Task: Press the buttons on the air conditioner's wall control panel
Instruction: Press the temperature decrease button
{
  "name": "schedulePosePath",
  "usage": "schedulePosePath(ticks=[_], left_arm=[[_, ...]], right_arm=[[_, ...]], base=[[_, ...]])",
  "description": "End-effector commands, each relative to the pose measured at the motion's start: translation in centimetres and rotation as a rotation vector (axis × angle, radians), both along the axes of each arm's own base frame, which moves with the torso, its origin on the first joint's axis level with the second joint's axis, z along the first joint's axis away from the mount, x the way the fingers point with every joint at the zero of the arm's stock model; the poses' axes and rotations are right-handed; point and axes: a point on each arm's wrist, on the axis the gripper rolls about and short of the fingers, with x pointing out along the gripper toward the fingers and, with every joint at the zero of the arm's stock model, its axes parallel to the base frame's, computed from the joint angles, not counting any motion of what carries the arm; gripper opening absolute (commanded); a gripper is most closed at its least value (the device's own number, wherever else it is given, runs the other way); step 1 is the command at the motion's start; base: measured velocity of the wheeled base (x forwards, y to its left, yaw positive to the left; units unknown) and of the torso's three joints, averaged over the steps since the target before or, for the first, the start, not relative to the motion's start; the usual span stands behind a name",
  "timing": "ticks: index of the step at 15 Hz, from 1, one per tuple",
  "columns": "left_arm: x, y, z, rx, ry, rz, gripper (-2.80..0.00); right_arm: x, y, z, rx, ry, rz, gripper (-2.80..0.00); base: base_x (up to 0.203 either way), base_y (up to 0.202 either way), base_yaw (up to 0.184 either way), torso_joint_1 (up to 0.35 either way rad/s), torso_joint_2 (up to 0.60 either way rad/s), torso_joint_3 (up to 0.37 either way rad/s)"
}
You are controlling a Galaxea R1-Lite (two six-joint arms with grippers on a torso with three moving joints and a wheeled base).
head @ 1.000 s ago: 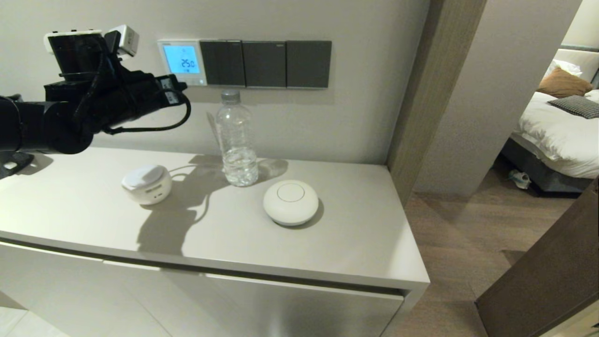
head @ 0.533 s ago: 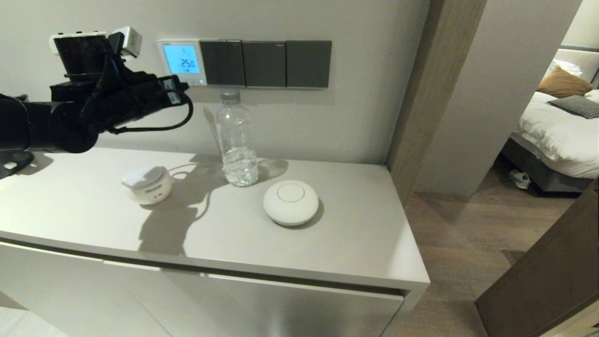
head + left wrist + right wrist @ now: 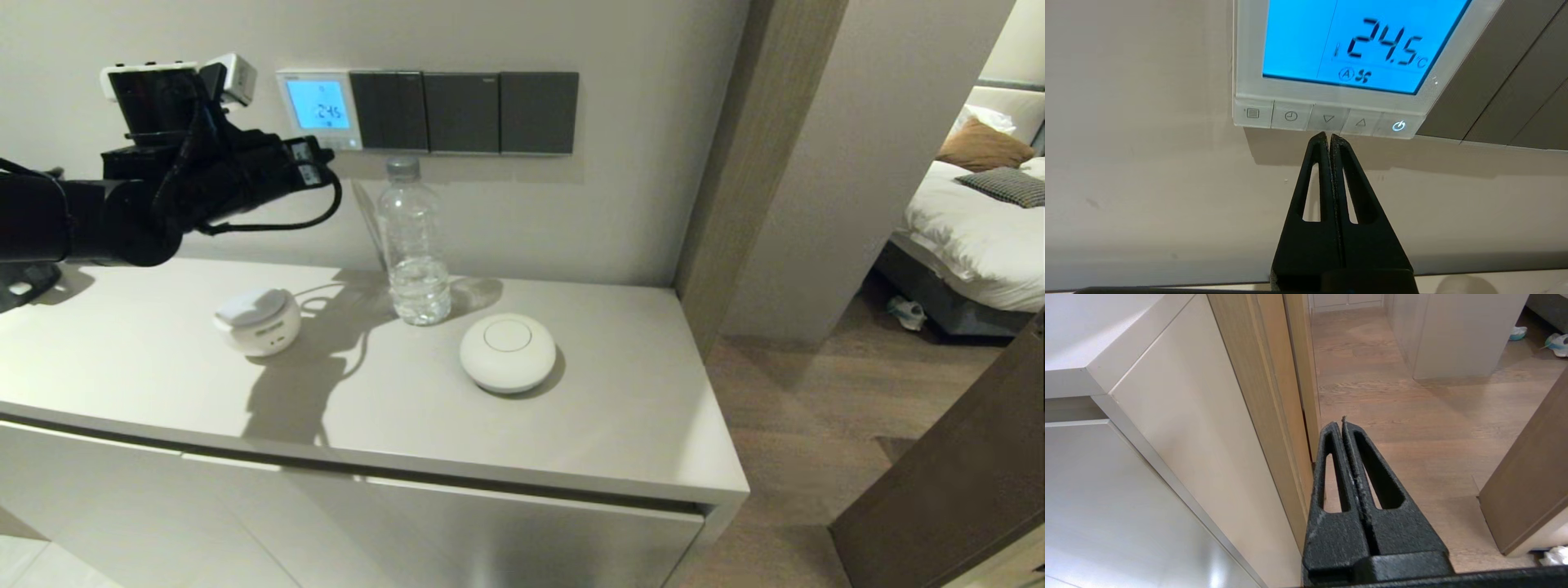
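The white control panel (image 3: 318,109) hangs on the wall with a blue screen reading 24.5; it fills the upper middle of the left wrist view (image 3: 1249,61). The row of pale buttons (image 3: 1327,118) runs under the screen: menu, clock, down arrow, up arrow, lit power. My left gripper (image 3: 1328,136) is shut and empty, its tips at the lower edge of the down-arrow button (image 3: 1328,119). In the head view the left gripper (image 3: 326,155) sits just below the middle of the panel's lower edge. My right gripper (image 3: 1342,424) is shut and empty, parked low beside the cabinet, out of the head view.
Three dark grey switch plates (image 3: 464,112) sit right of the panel. On the counter (image 3: 620,408) stand a clear water bottle (image 3: 412,241), a small white device (image 3: 257,320) and a round white puck (image 3: 507,353). A doorway to a bedroom opens at the right.
The left arm has moved right and slightly down, towards the panel. The screen reading has dropped from 25.0 to 24.5.
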Motion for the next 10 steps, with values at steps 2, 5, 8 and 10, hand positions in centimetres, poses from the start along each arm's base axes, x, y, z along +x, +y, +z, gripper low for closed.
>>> schedulePosePath(ticks=[2, 5, 8, 10], left_arm=[[-0.1, 0.0, 0.2, -0.002, -0.009, -0.001, -2.80], [-0.4, 0.0, 0.4, -0.004, -0.013, 0.000, -2.80], [-1.4, 0.2, 1.2, -0.006, -0.030, 0.001, -2.80], [-1.8, 0.2, 1.4, -0.005, -0.032, 0.001, -2.80]], right_arm=[[0.0, 0.0, -0.1, -0.001, 0.003, 0.000, -2.80], [0.0, 0.0, -0.1, -0.001, 0.003, 0.000, -2.80], [0.0, 0.0, -0.1, 0.000, 0.003, 0.000, -2.80], [0.0, 0.0, -0.1, -0.001, 0.003, 0.000, -2.80]], base=[[0.000, 0.000, 0.000, 0.000, 0.00, 0.000], [0.000, 0.000, 0.000, 0.000, 0.00, 0.000], [0.000, 0.000, 0.000, 0.000, 0.00, 0.000], [0.000, 0.000, 0.000, 0.000, 0.00, 0.000]])
